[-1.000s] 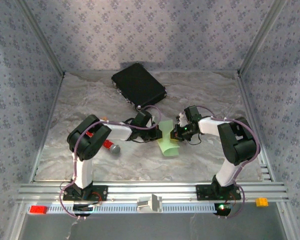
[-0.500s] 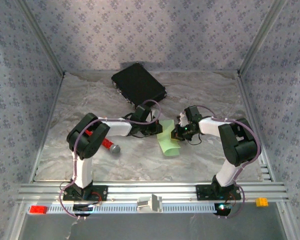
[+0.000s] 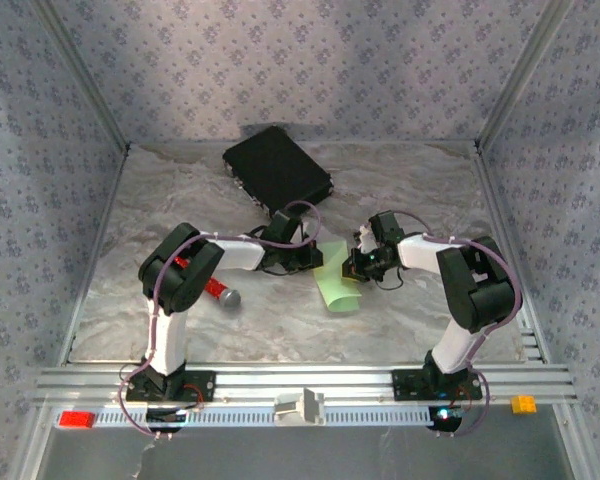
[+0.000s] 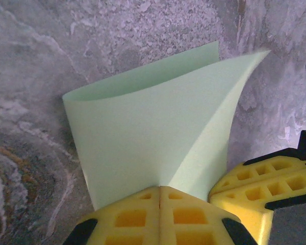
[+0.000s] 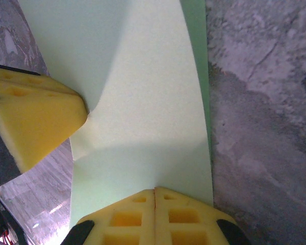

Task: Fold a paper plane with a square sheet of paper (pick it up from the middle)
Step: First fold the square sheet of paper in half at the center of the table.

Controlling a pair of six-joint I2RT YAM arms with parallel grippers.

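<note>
Snugly on the green sheet (image 4: 153, 132) (half curled): left claw (image 4: 159, 193), right claw (image 5: 154, 193).

Left arm (image 3: 235, 256), right arm (image 3: 426, 248) bent inward, wrists close together. Left fingers (image 4: 127, 218), right fingers (image 5: 184, 217) pressed shut on paper (image 4: 143, 127).

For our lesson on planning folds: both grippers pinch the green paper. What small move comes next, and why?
Probably flatten the paper's bend into a crease: left gripper and right gripper are shut on it, but the fold is only a soft curve.
</note>
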